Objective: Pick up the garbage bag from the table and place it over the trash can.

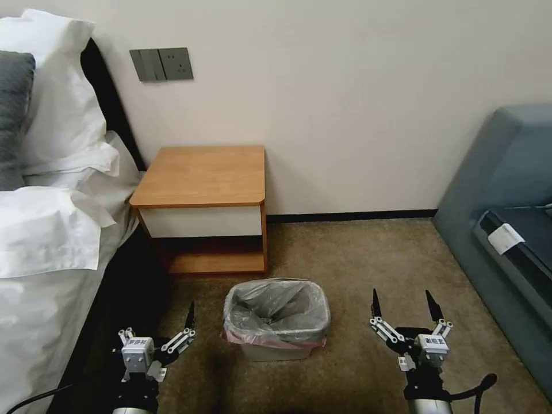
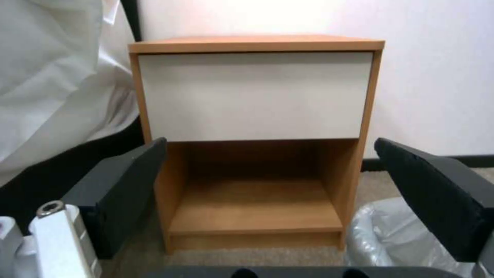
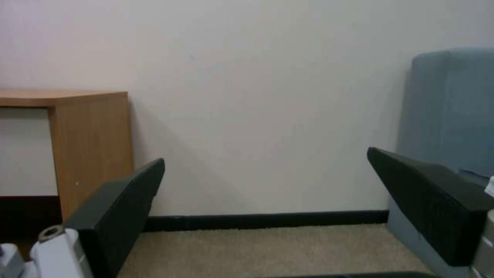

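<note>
The garbage bag (image 1: 276, 307), crinkled grey plastic with a pink edge, lines the trash can (image 1: 276, 352); its rim is folded down over the bin's rim. The cream bin stands on the carpet in front of the table (image 1: 201, 175), a wooden nightstand with a white drawer front (image 2: 254, 94). My left gripper (image 1: 158, 317) hovers open just left of the bin, and a patch of the bag (image 2: 386, 235) shows past its finger in the left wrist view. To the right of the bin my right gripper (image 1: 401, 302) is open and holds nothing.
A bed with white pillows and sheets (image 1: 52, 230) fills the left side, close to my left arm. A blue-grey sofa (image 1: 506, 190) stands at the right. Brown carpet (image 1: 356, 259) lies open between the bin, the wall and the sofa.
</note>
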Tool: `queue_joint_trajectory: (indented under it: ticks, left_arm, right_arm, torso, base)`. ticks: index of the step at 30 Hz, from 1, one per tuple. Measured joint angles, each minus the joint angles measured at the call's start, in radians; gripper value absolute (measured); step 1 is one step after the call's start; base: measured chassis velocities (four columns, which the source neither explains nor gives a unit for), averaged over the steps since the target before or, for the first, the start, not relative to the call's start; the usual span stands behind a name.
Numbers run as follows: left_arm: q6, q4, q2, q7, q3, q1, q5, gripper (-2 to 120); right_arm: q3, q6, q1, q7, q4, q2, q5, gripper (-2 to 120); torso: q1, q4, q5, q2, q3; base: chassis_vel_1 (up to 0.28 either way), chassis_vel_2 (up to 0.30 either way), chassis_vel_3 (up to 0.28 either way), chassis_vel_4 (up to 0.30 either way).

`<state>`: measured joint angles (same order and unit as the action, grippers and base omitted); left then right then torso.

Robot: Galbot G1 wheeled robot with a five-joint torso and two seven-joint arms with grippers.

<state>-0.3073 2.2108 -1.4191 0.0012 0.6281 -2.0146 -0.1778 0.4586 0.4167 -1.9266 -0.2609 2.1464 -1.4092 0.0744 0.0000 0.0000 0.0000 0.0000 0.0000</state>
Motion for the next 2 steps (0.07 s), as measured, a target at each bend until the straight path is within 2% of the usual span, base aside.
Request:
queue_joint_trajectory:
  ticks: [2]
  left_arm:
    - [0.000,0.000,0.000,0.000,0.000,0.000,0.000,100]
  right_arm:
    - [0.000,0.000,0.000,0.000,0.000,0.000,0.000,100]
  torso:
    - [0.000,0.0000,0.0000,0.000,0.000]
  base:
    - [0.000,0.000,0.000,0.000]
